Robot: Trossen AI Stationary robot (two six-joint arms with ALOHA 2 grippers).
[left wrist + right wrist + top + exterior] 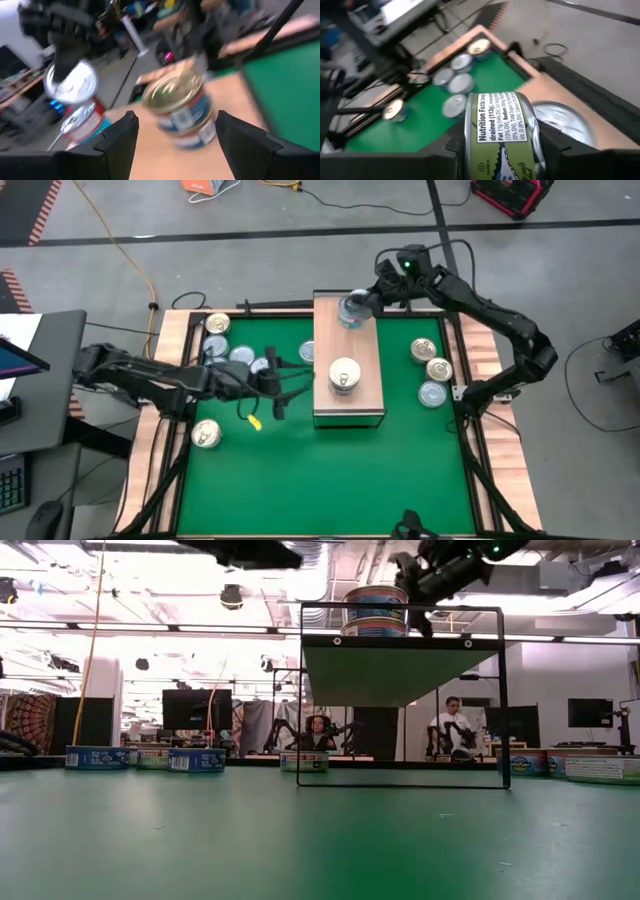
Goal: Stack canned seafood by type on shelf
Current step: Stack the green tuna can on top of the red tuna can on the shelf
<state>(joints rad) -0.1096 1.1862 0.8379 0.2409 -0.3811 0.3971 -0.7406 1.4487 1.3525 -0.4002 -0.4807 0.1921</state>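
Observation:
The shelf (362,340) is a light-wood board on an open black frame in the middle of the green mat. A gold-topped tin (344,375) stands near the shelf's middle, seemingly on another tin, and also shows in the left wrist view (177,107). My right gripper (360,306) is shut on a green-labelled silver tin (350,311) over the shelf's far end. It holds this tin just above a silver-topped tin (565,122) that stands on the shelf. My left gripper (284,386) is open and empty beside the shelf's left side, with its fingers toward the shelf. My right gripper pinches the tin's flat top and bottom between its two fingers, one on each opposite side. The fingers come from the shelf's far right side, slanting down. The tin is above the silver-topped tin (373,628) on the shelf; whether the two touch I cannot tell.
Several loose tins lie on the mat left of the shelf (240,357), with one gold-topped tin nearer the front left (206,433). Three more tins lie right of the shelf (436,370). A small yellow piece (254,421) lies near my left gripper. People sit in the room beyond the table (450,725).

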